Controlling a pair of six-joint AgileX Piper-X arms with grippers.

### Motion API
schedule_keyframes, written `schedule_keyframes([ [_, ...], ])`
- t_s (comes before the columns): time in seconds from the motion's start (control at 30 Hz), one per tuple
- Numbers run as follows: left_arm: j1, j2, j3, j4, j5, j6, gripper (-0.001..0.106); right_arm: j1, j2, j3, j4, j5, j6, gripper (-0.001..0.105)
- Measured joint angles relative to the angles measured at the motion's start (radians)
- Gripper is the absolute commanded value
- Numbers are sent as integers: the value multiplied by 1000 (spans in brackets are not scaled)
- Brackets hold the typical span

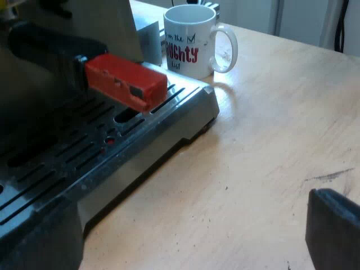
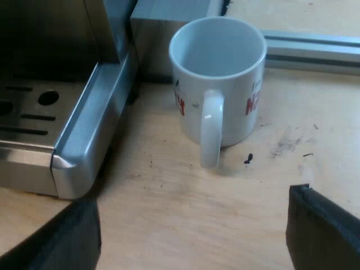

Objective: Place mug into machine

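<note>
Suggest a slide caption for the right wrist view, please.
Right tool, open, faces the handle of the empty mug standing on the table beside the espresso machine.

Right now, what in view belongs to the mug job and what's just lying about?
Job: mug, standing on the table; drip tray of the espresso machine; right gripper, fingers open toward the mug's handle.
Lying about: holder's red handle end; metal block behind the mug.

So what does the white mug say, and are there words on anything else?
"m the": black writing, top line on the mug, start curves out of sight.
"UGHTY": big red letters below, start out of sight too.
"list": black, lowest line.
Red letters in the right wrist view: too partial to read.
Espresso machine, red handle end: no writing.
</note>
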Motion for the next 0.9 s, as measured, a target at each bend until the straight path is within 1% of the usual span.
schedule_keyframes([
  [0.03,0,0,0,0,0,0,81,0,0,10,-11,-1,0,70],
  [0.1,0,0,0,-3,0,0,81,5,0,74,-90,-8,0,70],
  [0.3,0,0,0,-3,0,0,81,5,20,194,-254,-8,0,70],
  [0.4,0,0,0,-3,0,0,81,5,65,228,-339,-8,0,70],
  [0.43,0,0,0,-3,0,0,81,5,79,232,-358,-8,-2,70],
  [0.57,0,0,0,-3,0,0,81,5,215,236,-532,-9,2,70],
  [0.63,0,0,0,-3,0,0,81,5,279,236,-620,-9,26,70],
  [0.7,0,0,0,-3,0,0,81,5,375,236,-711,-9,46,70],
  [0.9,0,0,0,-3,0,0,81,5,598,236,-960,-6,52,70],
])
